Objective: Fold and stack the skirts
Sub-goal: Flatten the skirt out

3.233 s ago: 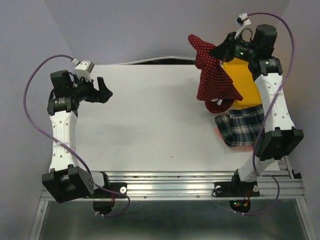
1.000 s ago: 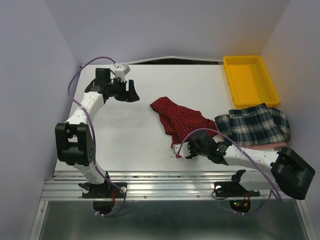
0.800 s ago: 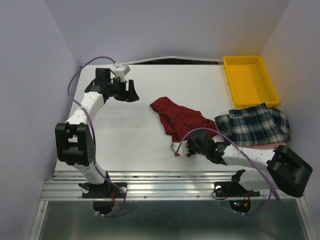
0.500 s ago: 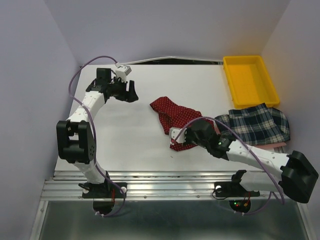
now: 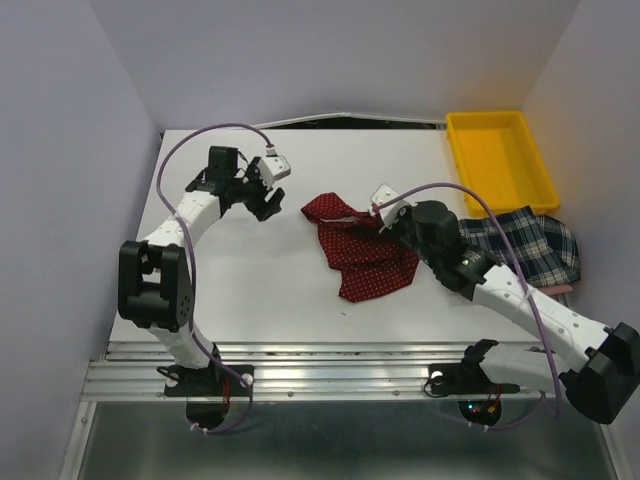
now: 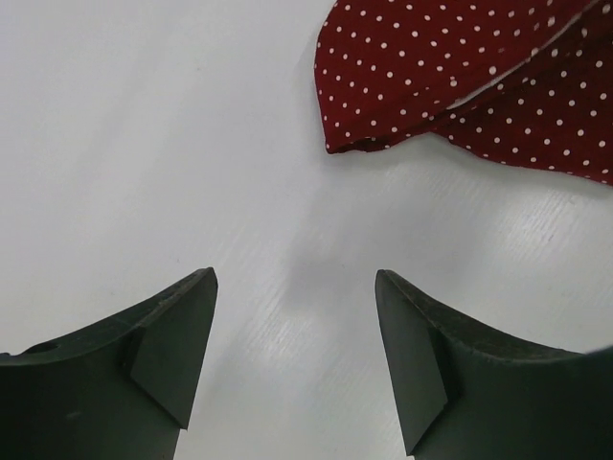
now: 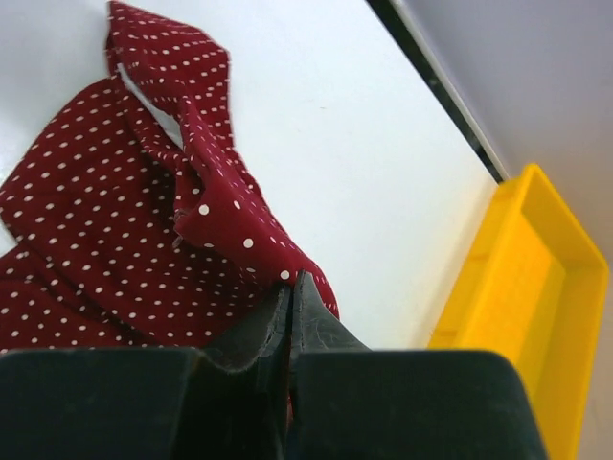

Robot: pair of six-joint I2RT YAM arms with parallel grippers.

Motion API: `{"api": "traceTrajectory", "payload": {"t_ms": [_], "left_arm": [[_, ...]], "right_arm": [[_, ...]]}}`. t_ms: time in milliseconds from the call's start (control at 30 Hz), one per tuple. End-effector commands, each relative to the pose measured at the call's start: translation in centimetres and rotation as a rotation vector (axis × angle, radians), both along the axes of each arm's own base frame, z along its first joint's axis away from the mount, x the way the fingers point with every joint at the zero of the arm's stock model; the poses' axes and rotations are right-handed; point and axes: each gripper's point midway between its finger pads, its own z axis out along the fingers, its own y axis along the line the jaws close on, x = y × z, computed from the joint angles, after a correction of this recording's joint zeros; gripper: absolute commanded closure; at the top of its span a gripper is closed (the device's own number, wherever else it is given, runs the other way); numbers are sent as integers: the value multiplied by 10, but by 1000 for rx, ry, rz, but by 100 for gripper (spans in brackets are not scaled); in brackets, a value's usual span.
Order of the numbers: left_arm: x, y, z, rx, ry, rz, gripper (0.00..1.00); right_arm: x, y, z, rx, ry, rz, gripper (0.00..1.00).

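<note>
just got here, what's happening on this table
Two arms are working on skirts. The right pincer is shut on an edge of the red dotted skirt, which lies crumpled in the middle of the table, not yet folded. The left pincer hovers open over bare table beside that skirt's corner, holding nothing. The plaid skirt lies at the right, near the yellow tray.

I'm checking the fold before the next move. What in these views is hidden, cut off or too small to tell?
Top view: the right arm covers the left part of the plaid skirt; a pink sliver under it is too small to name.
Left wrist view: the red skirt is cut off by the top and right edges.
Right wrist view: the fingers of the right gripper hide how much cloth they pinch.
</note>
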Motion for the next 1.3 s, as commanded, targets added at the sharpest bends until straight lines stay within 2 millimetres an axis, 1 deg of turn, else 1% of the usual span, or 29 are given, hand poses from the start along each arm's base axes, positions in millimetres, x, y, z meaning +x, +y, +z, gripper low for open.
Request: {"api": "traceTrajectory", "payload": {"t_ms": [0, 67, 100, 133, 167, 233, 267, 300, 367, 400, 433, 533, 633, 700, 733, 767, 800, 900, 1067, 1100, 1167, 1200, 1267], "left_arm": [[13, -18, 11, 83, -171, -135, 21], [21, -29, 12, 90, -198, -144, 21], [22, -38, 3, 101, -188, -154, 21], [27, -44, 7, 100, -203, -162, 21], [32, -49, -1, 99, -193, -166, 24], [37, -61, -7, 92, -185, -178, 27], [45, -66, -13, 87, -170, -179, 32], [47, -69, -16, 83, -160, -185, 34], [56, -75, -19, 76, -145, -198, 41], [56, -77, -21, 75, -135, -210, 41], [59, -82, -15, 64, -146, -231, 42], [51, -82, -27, 100, -118, -290, 40], [48, -78, -34, 144, -129, -318, 39], [40, -75, -47, 166, -83, -341, 39], [41, -76, -46, 169, -84, -353, 39], [36, -75, -55, 174, -41, -360, 38], [35, -76, -57, 176, -29, -363, 38], [36, -77, -62, 169, -1, -356, 38], [38, -86, -63, 153, -3, -369, 37], [39, -87, -66, 150, 5, -359, 37], [46, -93, -63, 136, -17, -347, 37], [48, -95, -65, 123, -3, -332, 37], [55, -102, -63, 103, -9, -320, 38]], "right_arm": [[7, -10, 69, 189, -95, -94, 99], [7, -9, 65, 194, -75, -101, 99], [7, -9, 61, 195, -67, -105, 99], [7, -9, 58, 196, -59, -111, 100], [7, -10, 58, 209, -54, -123, 99], [9, -10, 58, 220, -48, -133, 99], [10, -10, 60, 231, -49, -143, 99], [11, -11, 62, 232, -52, -151, 99], [13, -12, 62, 231, -54, -166, 99], [13, -12, 63, 233, -53, -170, 99], [15, -13, 65, 235, -59, -177, 99], [19, -15, 69, 236, -66, -195, 99], [20, -15, 72, 241, -71, -199, 99], [22, -18, 73, 243, -72, -208, 99], [22, -18, 73, 240, -73, -206, 99], [22, -17, 74, 242, -73, -202, 99], [22, -17, 74, 244, -73, -199, 99], [19, -11, 74, 250, -63, -160, 99], [13, -1, 63, 248, -14, -103, 99], [12, 0, 61, 246, -7, -98, 99], [9, 2, 59, 249, 7, -85, 99], [9, 2, 57, 245, 12, -84, 99], [8, 3, 58, 250, 15, -76, 99]]}}
